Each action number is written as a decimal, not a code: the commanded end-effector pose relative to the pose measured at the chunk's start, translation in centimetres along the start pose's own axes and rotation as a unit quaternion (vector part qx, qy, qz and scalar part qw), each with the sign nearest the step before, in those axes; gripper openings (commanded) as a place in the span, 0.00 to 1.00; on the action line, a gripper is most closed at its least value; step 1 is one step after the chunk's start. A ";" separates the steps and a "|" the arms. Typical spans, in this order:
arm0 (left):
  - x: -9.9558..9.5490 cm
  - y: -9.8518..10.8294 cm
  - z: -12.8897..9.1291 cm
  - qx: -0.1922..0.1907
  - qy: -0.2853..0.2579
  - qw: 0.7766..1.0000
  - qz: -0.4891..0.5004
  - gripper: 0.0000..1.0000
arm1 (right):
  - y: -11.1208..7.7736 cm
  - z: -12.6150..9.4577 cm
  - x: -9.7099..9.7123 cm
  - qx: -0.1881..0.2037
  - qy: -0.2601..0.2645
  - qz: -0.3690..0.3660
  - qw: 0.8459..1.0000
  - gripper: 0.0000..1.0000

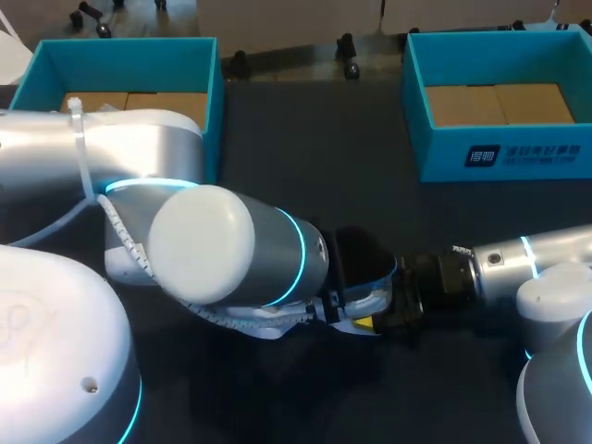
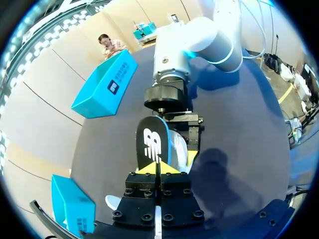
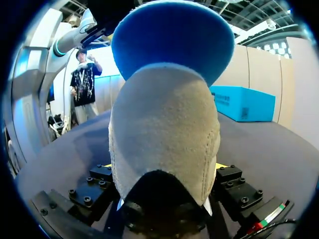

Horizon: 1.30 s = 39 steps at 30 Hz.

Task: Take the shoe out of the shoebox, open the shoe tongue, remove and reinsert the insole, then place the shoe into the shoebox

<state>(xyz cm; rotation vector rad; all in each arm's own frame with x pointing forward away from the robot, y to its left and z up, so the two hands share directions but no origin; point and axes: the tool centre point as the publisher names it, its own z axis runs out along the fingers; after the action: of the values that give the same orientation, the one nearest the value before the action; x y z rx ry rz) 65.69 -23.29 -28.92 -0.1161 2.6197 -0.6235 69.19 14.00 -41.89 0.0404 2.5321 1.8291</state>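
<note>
Left gripper [image 2: 158,170]: I'm pinching the black insole [image 2: 151,144], fingers nearly closed.
Right gripper [image 3: 164,166]: I'm clamping the grey shoe [image 3: 164,124] by its heel, fingers wide.

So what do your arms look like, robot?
My left arm and right arm are fat, round tubes of silvery white with glowing light-blue rings at the joints. A white ribbed cable runs along the left one, tied on with a white strap. My left end effector and right end effector are black, blocky, dotted with bolts, with yellow-tipped fingers.
</note>
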 end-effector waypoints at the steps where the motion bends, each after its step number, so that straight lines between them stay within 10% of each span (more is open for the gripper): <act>1: 0.2 0.1 -1.4 -0.002 -0.005 1.000 0.002 0.00 | 0.1 0.0 0.1 0.003 0.000 0.000 1.000 0.00; 6: 0.6 -0.1 -2.5 -0.004 -0.002 1.000 0.006 0.02 | 0.1 0.0 0.1 0.003 0.000 0.000 1.000 0.00; 17: 1.8 -0.4 -0.4 -0.007 -0.033 0.999 0.017 0.38 | 0.1 0.0 0.1 0.003 0.000 0.000 1.000 0.00; 39: 0.6 -1.3 4.3 -0.006 -0.071 0.997 -0.001 0.34 | 0.1 0.0 0.1 0.003 0.000 0.000 1.000 0.00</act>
<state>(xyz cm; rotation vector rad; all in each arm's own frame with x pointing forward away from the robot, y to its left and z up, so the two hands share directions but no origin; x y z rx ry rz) 67.00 -25.16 -31.19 -0.1523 2.4940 -0.5896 69.19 14.00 -41.89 0.0404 2.5321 1.8292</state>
